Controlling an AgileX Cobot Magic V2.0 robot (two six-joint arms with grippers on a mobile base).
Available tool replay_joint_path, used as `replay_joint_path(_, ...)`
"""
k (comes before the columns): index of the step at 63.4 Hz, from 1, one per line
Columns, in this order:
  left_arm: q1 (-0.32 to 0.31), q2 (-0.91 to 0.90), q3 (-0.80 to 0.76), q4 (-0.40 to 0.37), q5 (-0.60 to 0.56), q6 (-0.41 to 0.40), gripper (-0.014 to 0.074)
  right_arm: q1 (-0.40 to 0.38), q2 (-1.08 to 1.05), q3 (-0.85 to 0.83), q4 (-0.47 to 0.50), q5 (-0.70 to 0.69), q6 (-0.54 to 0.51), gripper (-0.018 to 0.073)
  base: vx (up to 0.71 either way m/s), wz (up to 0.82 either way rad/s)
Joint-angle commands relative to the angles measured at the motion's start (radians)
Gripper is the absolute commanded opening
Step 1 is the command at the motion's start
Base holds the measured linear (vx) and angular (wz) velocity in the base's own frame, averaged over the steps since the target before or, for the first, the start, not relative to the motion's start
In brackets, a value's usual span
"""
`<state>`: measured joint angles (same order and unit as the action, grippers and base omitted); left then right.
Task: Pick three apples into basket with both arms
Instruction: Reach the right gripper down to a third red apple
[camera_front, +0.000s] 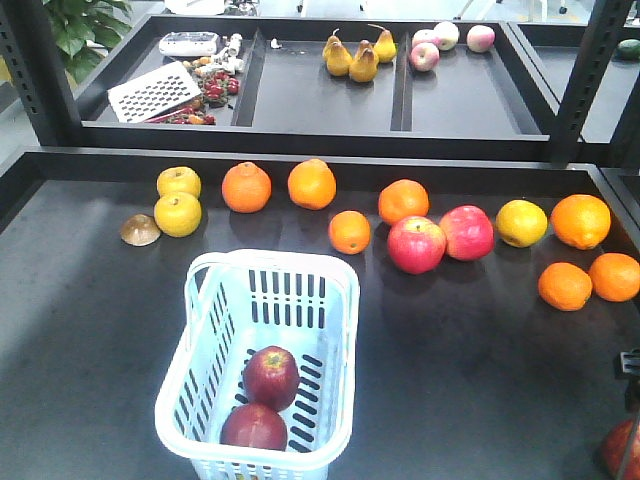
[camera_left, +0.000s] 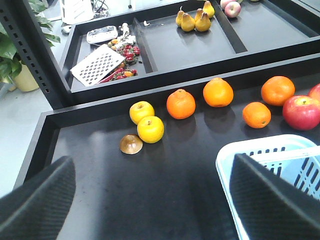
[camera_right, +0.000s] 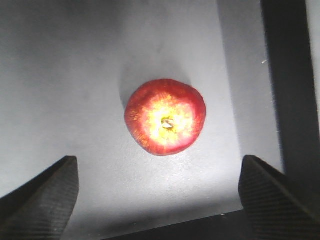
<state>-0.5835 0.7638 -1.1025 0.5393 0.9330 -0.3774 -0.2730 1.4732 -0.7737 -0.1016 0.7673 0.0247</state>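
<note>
Two apples (camera_front: 263, 400) lie in the basket (camera_front: 340, 300); the third apple (camera_right: 165, 116) sits below my right gripper (camera_right: 160, 192), jaws spread wide, empty; my left gripper (camera_left: 150, 200) hangs open too.

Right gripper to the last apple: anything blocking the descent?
Nothing visible. In the right wrist view the apple lies alone on bare tabletop, stem up, between the open fingers of the right gripper. The table's raised edge runs beside it, apart from the fruit.

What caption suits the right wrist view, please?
Open right gripper poised above the third dark red apple on the tabletop.
</note>
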Motion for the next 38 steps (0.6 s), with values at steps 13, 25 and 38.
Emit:
replay_joint_path(13, 0.0, -0.004, -0.028, 0.024, -0.056, -0.013, 0.0588, -0.006, 0.14, -0.02, -0.04, -0.082, 0.013, 0.0613, 0.0, 0.0)
replay_joint_path(25, 0.0, -0.004, -0.028, 0.024, -0.056, -0.013, 0.0588, -0.006, 0.208, -0.02, -0.059, -0.124, 0.02, 0.0613, 0.0, 0.0)
replay_joint_path(38, 0.0, -0.004, -0.028, 0.024, -0.056, -0.013, 0.0588, -0.006, 0.276, -0.02, -0.109, -0.173, 0.06, 0.0613, 0.0, 0.0)
